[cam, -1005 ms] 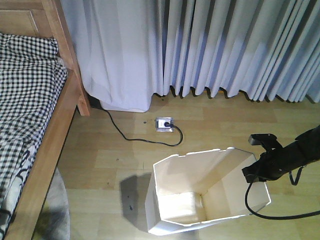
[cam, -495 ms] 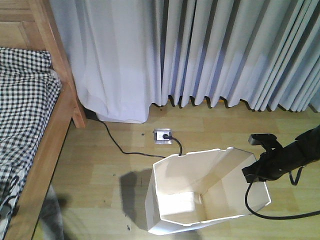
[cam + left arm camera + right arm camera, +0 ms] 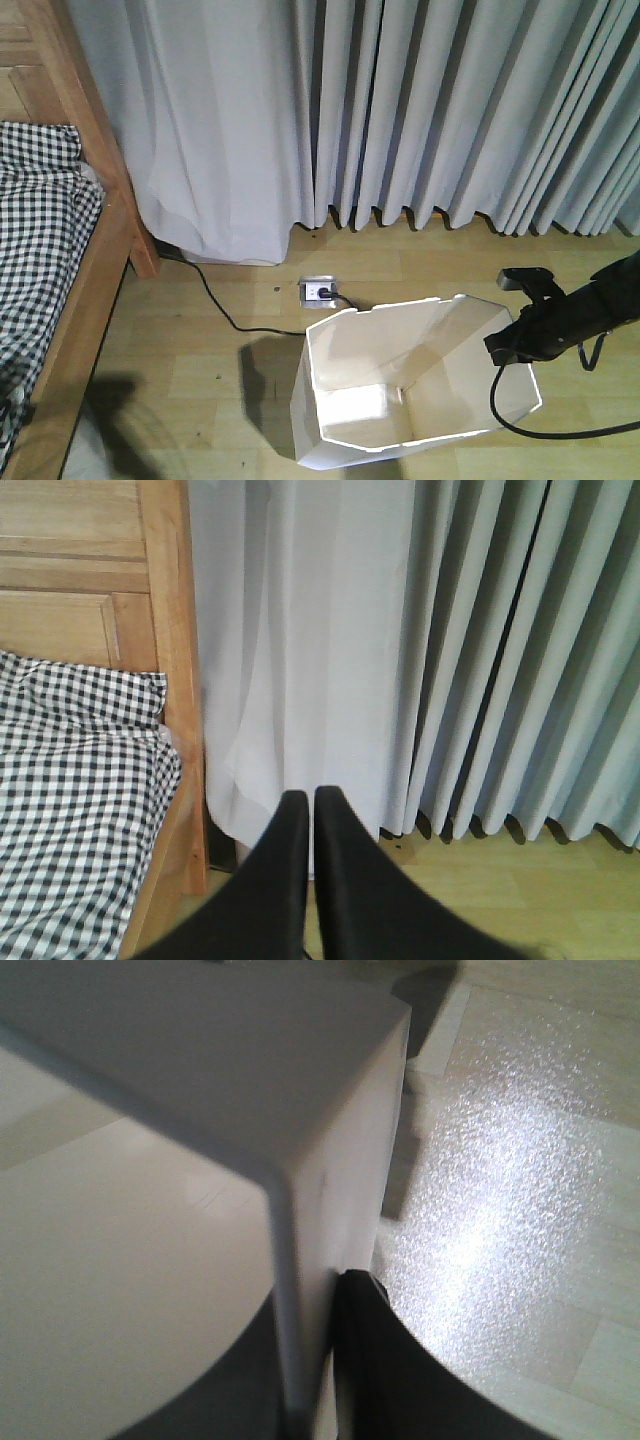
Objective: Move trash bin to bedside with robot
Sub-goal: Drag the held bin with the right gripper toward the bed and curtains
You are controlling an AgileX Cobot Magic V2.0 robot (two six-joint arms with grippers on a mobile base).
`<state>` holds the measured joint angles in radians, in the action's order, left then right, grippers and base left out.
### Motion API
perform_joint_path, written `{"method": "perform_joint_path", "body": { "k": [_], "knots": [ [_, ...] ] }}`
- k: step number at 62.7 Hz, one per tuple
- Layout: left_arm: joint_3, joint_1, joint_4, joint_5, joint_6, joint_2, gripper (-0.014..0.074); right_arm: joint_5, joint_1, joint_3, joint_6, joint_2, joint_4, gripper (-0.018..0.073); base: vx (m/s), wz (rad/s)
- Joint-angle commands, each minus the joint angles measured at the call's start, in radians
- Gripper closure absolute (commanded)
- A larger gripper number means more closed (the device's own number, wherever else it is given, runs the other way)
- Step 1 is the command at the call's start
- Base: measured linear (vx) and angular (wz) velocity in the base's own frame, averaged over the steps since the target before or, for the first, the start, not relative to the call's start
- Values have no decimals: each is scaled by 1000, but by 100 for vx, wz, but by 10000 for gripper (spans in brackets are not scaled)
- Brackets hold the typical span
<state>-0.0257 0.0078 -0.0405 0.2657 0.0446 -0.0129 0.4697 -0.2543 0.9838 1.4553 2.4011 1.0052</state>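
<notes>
The bin (image 3: pixel 375 345) stands on the wooden floor (image 3: pixel 200 360) at the near right, in front of the curtain (image 3: pixel 400 110) and well apart from the bed (image 3: pixel 50 250), which lies along the left edge. The right fingers (image 3: pixel 505 348) grip its right rim. In the right wrist view they are closed on the thin wall, with one finger (image 3: pixel 375 1360) outside and the other, only partly seen, inside. The left fingers (image 3: pixel 285 870) are pressed together on nothing, pointing towards the bedpost and curtain. The step in hand looks like carrying or dragging the bin forward towards the curtain with the base doing the travel. I cannot tell whether the bin's bottom is resting on the floor or just clear of it. To do this well, the pinch should stay firm but not crushing, since a thin plastic wall held at one point is likely to flex and twist. Slow, even base motion would stop the bin swinging or slipping out. A socket (image 3: pixel 320 290) sits just beyond the bin's far rim, and its cord (image 3: pixel 215 305) runs left across the floor towards the bedpost. The route should keep clear of both so the bin does not snag. The bin appears empty, with only a bright patch of light on its bottom, so nothing should spill if it tips.
</notes>
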Motion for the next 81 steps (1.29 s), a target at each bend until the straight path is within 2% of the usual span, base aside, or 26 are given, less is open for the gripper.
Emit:
{"method": "perform_joint_path", "body": {
  "k": [1,81],
  "knots": [
    [-19,0,-4,-68,6,-14,602,179,-2,8,-1,-75,41,564,13,-2],
    [-19,0,-4,-68,6,-14,602,181,-2,8,-1,-75,43,564,3,0]
  ]
}}
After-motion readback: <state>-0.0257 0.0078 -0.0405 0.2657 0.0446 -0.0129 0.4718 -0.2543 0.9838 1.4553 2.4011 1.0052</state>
